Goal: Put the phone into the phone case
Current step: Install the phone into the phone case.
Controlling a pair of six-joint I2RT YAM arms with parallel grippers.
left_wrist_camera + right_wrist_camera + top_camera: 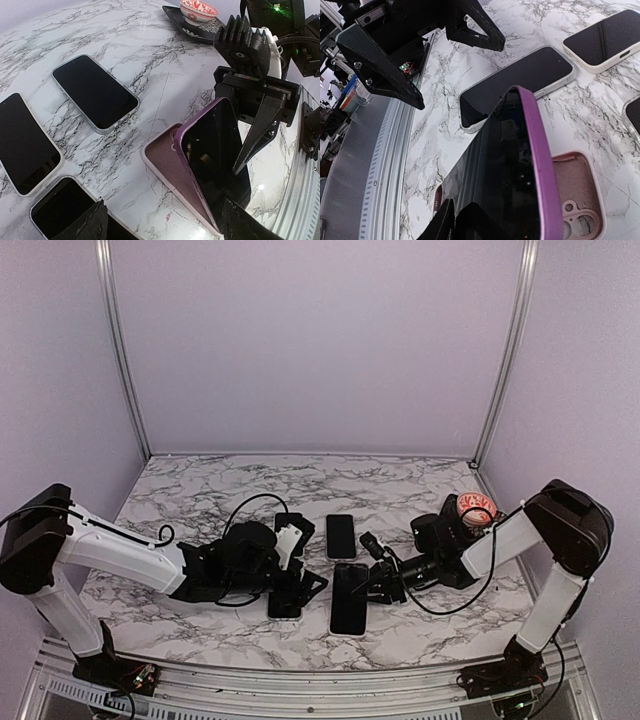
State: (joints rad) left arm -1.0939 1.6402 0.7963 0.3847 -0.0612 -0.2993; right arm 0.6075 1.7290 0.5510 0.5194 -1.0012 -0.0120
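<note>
The purple phone (215, 155) stands tilted at the near middle of the counter (150, 75). Its long axis runs near to far, with the near end down in the pink case (167, 160) and the far end raised. The right fingers (257, 130) flank its right edge, but I cannot tell whether they clamp it. The left fingers (85, 222) gape wide and hold nothing.

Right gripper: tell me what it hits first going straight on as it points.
The tilted purple phone, already at its fingertips; past that, probably the left gripper, though depth is unclear.
</note>
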